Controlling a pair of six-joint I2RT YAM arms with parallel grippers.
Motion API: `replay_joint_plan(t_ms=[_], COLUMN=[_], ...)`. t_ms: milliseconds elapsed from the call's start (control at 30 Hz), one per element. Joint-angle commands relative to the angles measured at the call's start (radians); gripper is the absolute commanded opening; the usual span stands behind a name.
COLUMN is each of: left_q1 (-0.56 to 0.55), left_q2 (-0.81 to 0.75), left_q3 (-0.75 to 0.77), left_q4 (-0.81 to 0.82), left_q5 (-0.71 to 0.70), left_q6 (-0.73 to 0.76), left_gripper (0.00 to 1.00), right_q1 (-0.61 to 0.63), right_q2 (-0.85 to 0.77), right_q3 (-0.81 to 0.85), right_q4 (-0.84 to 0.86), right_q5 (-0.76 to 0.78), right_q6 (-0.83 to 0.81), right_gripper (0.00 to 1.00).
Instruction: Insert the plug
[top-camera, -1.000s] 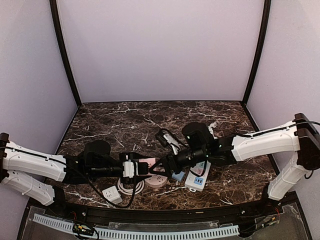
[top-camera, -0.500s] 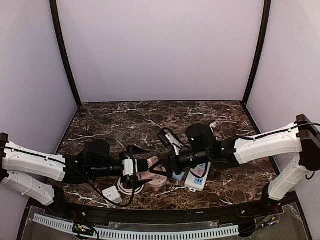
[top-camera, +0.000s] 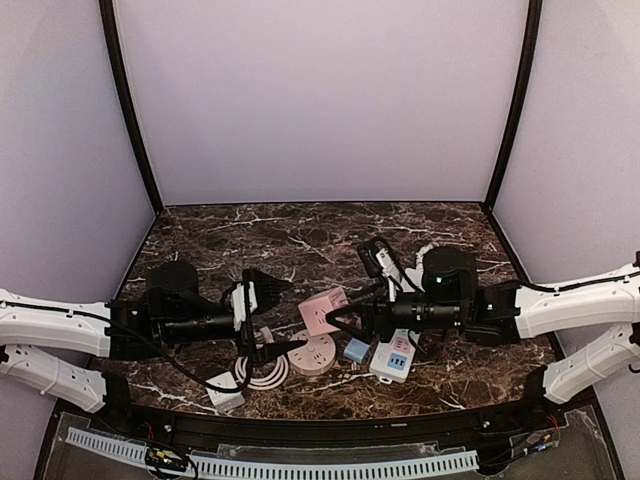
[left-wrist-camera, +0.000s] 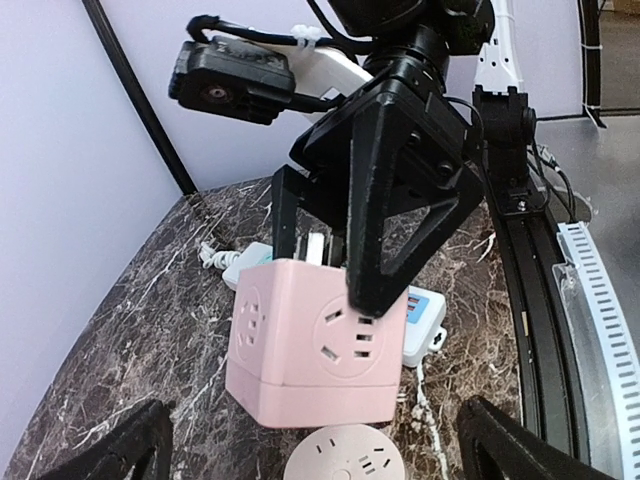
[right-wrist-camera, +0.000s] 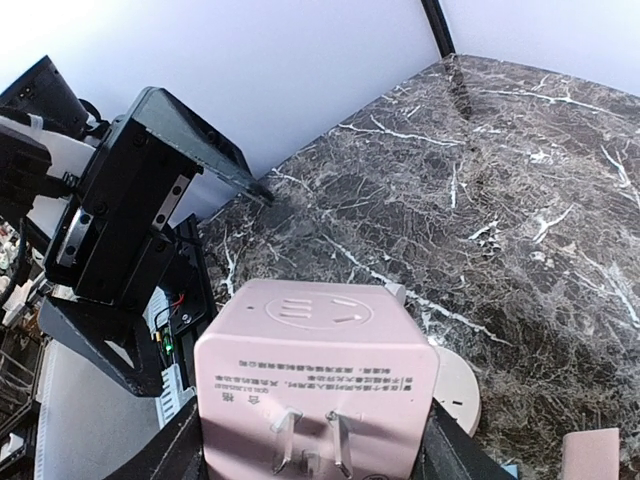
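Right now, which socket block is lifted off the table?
The pink cube, held by the right gripper; the round socket and white strip lie flat.

I count one pink cube socket (top-camera: 323, 309), one round socket (top-camera: 313, 354), one white power strip (top-camera: 396, 356), one small blue adapter (top-camera: 356, 349), one small white plug block (top-camera: 224, 391) and one coil of white cable (top-camera: 262, 374). Two arms are in my view: the left arm (top-camera: 60, 325) and the right arm (top-camera: 570, 305).

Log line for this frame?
left gripper: open, not touching | right gripper: shut on pink socket cube, airborne | prongs: bare, not inserted
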Motion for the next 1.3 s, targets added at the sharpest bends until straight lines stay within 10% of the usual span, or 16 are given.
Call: replay_joint_plan(t_ms=[0,667,1267], left_q1=[0.008,0.144,0.144], left_q2=[-0.014,0.119,0.289], left_q3=[0.047,0.237,0.376], left_q4=[-0.030,0.264,0.232], left_q5=[0.019,0.504,0.560], left_q6=[-0.170,-0.881,-0.881], left_gripper=[0.99,0.91,0.76], right_q1=[-0.018,-0.031,-0.030], right_q2=[-0.064,-0.307,-0.270], right_q3=[-0.034,-0.094,-0.083], right_q4=[0.114,0.280,0.373], right_q5=[0.053,-0.001,-0.090], right_q6=[0.000,-0.021,0.001], right_gripper=[0.00,0.00,0.00])
